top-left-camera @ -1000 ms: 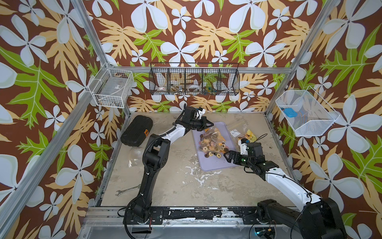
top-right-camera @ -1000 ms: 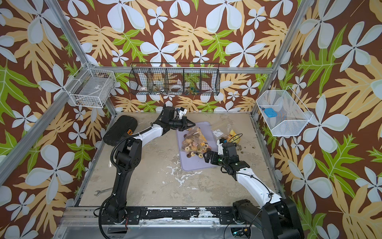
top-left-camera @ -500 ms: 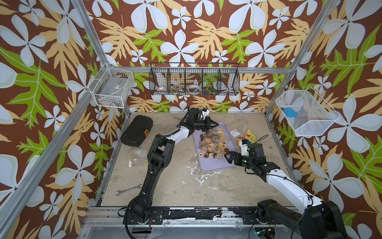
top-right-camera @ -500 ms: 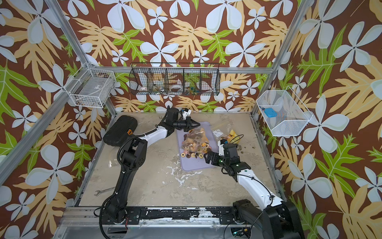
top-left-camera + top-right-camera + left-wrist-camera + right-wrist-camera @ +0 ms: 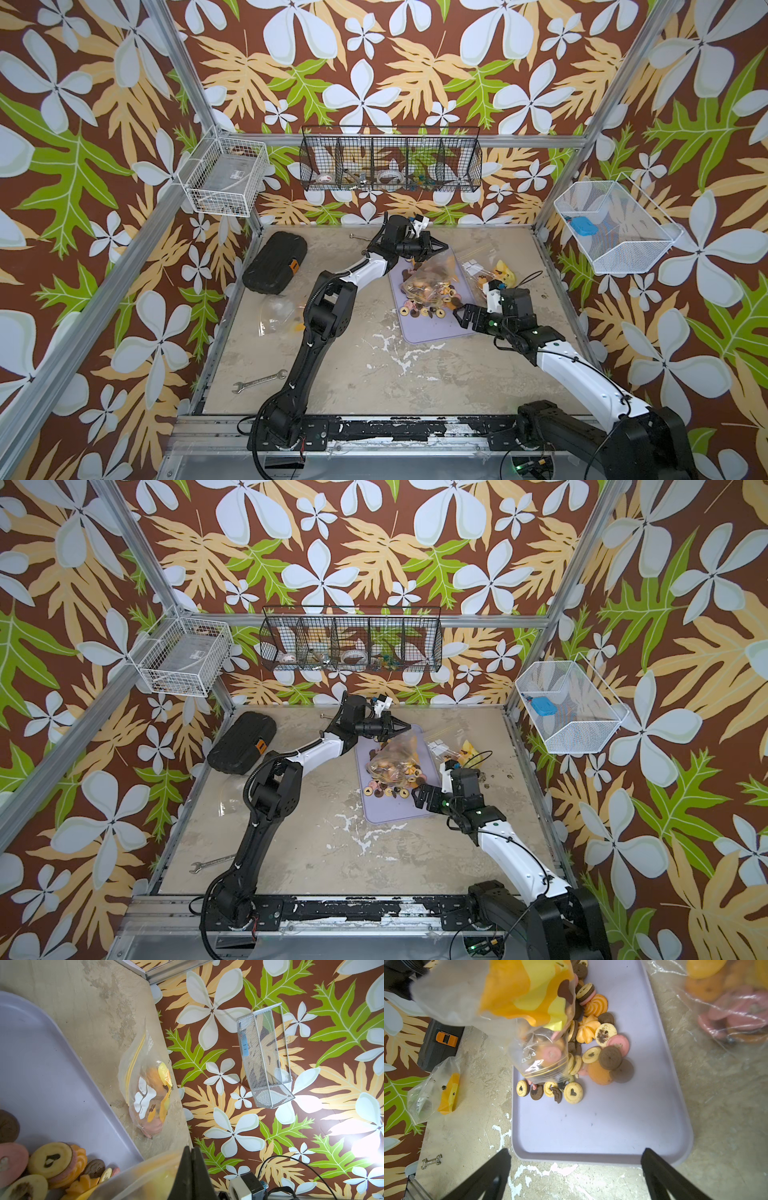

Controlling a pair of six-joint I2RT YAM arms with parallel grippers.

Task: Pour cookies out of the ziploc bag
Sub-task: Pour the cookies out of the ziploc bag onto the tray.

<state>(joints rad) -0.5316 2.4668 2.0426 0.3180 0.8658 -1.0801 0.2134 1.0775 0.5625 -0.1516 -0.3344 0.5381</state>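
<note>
The pour is partway done, by my judgement. A heap of small round cookies (image 5: 600,1047) in dark brown, tan-orange and pink lies loose on the flat lavender plastic tray (image 5: 602,1122), which sits between the table's middle and its right edge. More cookies show through the clear ziploc bag (image 5: 529,1022), bunched just above its yellow zip line.

The bag hangs mouth-down, its opening touching the heap. The left gripper (image 5: 438,248) is pinched tight on the bag's raised end, above the tray's far edge. An orange-and-yellow patch shows through the plastic higher up; whether it is print or contents I cannot tell.

The right gripper (image 5: 460,318) hovers at the tray's near right corner, jaws spread wide and holding nothing.

What is left: emptying the last cookies out.

A second clear bag (image 5: 492,270) of orange and pink pieces lies on the table just beside the tray's right edge. A third clear bag (image 5: 433,1093) with an orange piece lies near the left edge.
</note>
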